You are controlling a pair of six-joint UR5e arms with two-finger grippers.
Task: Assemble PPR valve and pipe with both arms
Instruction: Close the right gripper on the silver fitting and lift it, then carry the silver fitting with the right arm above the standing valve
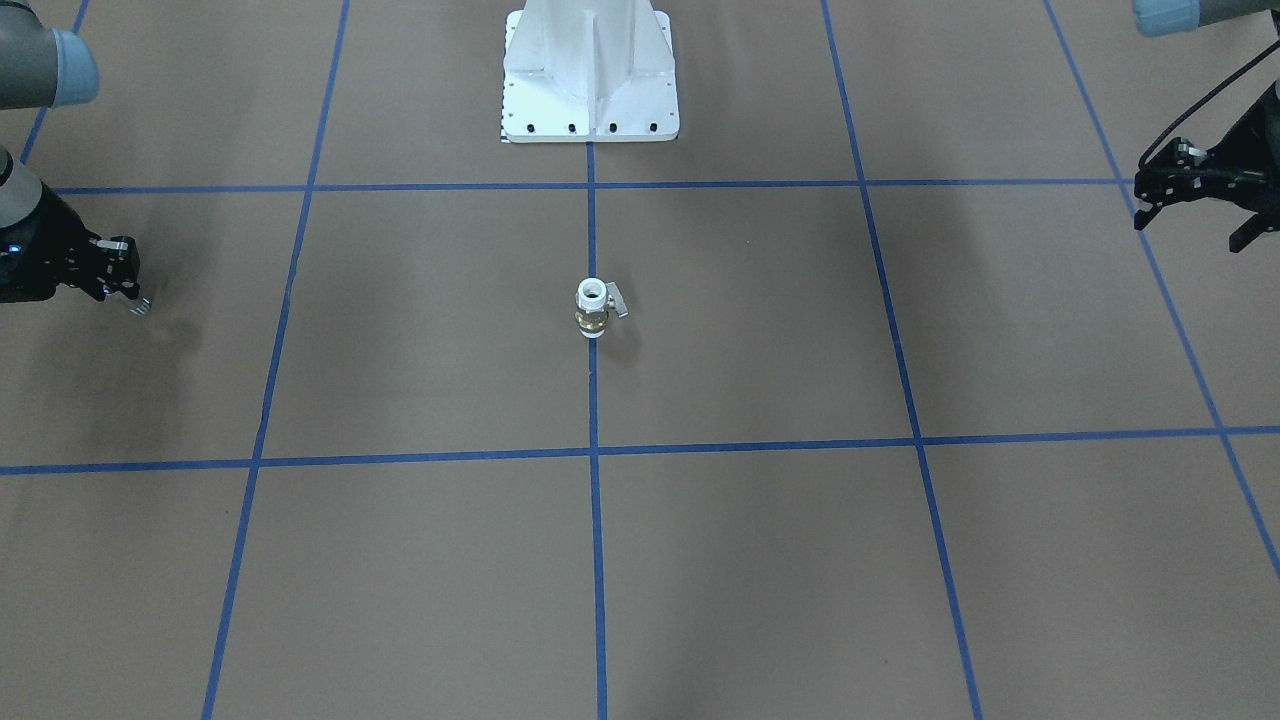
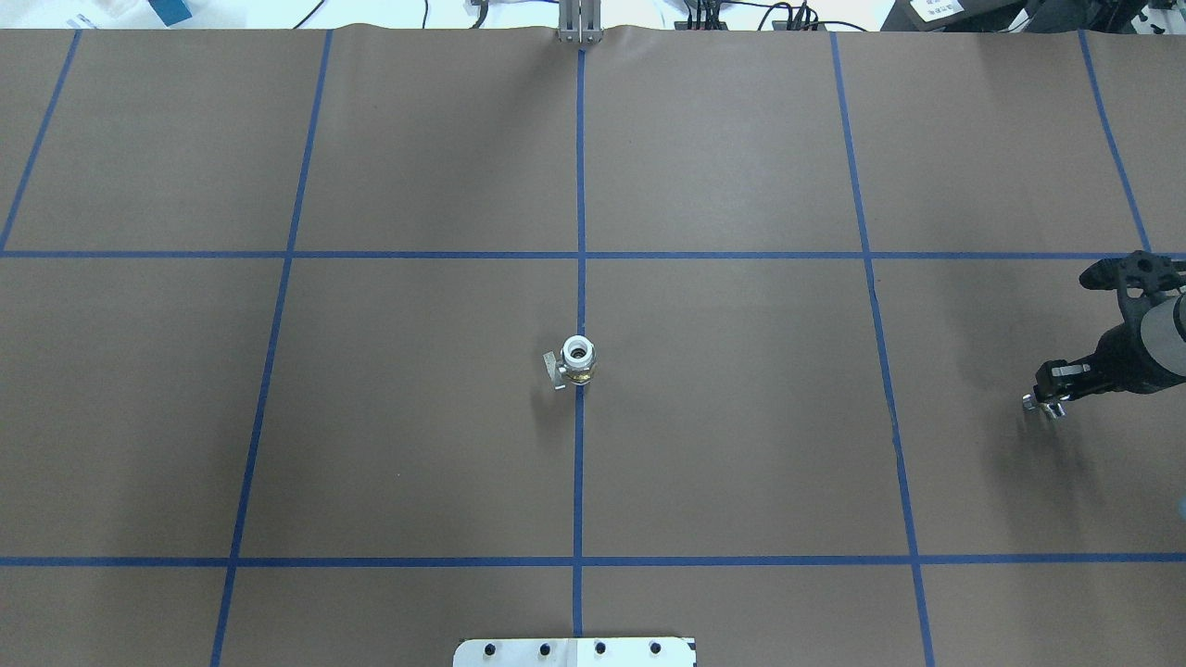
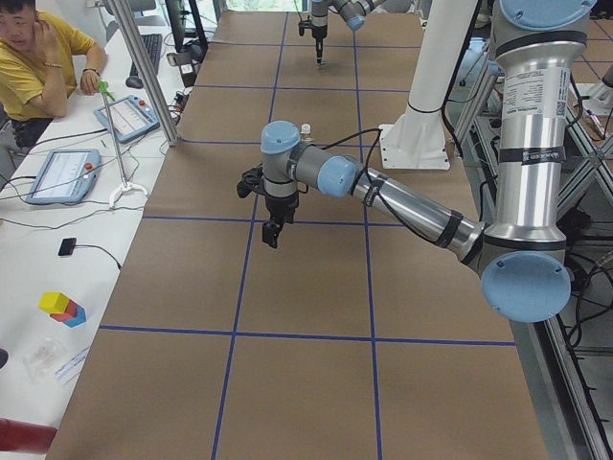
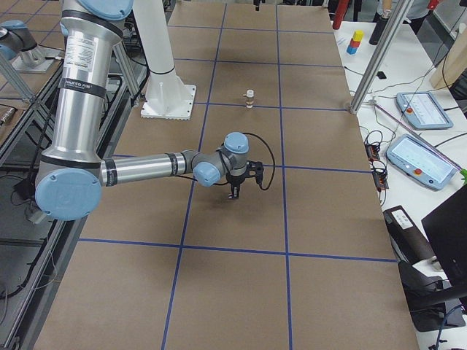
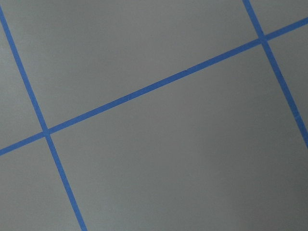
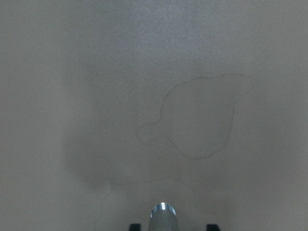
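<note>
The PPR valve (image 1: 592, 308) stands upright at the table's middle on the blue centre line, white tube end up, brass band below and lever to one side; it also shows in the overhead view (image 2: 577, 359) and the right side view (image 4: 249, 97). My right gripper (image 1: 132, 298) (image 2: 1045, 404) hangs low over the table far to the robot's right, shut on the small chrome pipe (image 1: 141, 306) (image 6: 162, 215), which points down. My left gripper (image 1: 1190, 228) (image 3: 273, 228) is open and empty, raised far to the robot's left. Both are well away from the valve.
The white bolted pedestal base (image 1: 590, 100) (image 2: 574, 651) stands on the robot's side of the valve. Blue tape lines (image 5: 144, 91) grid the brown table cover. Tablets and coloured blocks lie on side benches beyond the table's far edge, where a person sits.
</note>
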